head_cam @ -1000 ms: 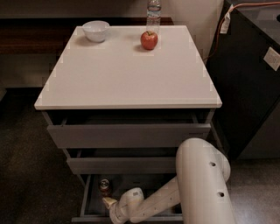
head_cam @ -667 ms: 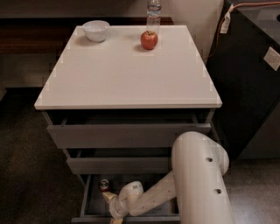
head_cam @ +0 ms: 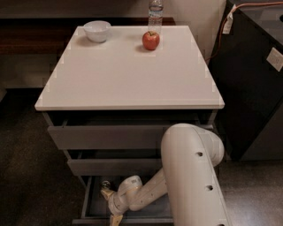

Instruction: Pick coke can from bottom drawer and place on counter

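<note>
**While the gripper (head_cam: pixel 110 205) sits in the open bottom drawer (head_cam: pixel 85 201)**

It is fully open and holds nothing. The coke can (head_cam: pixel 105 184) stands just beside it. The bench (head_cam: pixel 128 75) carries apple (head_cam: pixel 151 40), bowl (head_cam: pixel 97 31) and bottle (head_cam: pixel 155 11).

Gripper (head_cam: pixel 111 206) is low in the open grey bottom drawer (head_cam: pixel 86 201), at its left front. The white robot arm (head_cam: pixel 190 176) blocks the right half of the opening. The small red coke can (head_cam: pixel 105 184) is at the back left, just behind the gripper, tucked under the grey middle drawer front (head_cam: pixel 115 167). White glossy counter (head_cam: pixel 128 79): front and middle free. White bowl (head_cam: pixel 97 31), red apple (head_cam: pixel 151 40) and clear water bottle (head_cam: pixel 155 11) crowd the far edge.
</note>
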`<state>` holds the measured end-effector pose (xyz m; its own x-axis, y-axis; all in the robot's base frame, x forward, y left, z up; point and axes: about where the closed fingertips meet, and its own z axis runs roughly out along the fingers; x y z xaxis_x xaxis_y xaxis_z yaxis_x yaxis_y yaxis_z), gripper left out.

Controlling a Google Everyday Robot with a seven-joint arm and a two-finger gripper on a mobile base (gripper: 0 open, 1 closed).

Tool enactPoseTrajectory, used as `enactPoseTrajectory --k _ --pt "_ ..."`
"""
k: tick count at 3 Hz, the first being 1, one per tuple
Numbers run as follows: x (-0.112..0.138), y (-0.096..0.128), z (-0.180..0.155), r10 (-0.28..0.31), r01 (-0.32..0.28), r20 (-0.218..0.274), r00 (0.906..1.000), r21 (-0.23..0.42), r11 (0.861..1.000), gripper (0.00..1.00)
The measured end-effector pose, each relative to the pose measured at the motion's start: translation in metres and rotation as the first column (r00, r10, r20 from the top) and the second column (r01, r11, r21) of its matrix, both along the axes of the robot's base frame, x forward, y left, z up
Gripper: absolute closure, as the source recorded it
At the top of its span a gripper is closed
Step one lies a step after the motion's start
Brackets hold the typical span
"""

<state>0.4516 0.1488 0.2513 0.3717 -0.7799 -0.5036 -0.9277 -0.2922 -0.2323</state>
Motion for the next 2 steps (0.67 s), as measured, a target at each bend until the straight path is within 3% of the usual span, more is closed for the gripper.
enactPoseTrajectory --k 1,2 --pt "0.0000 0.0000 0.0000 0.000 0.000 0.000 1.0000 0.000 1.000 0.00" --pt "0.0022 0.0014 0.0086 -0.047 0.047 -0.017 0.9988 0.012 0.999 0.00"
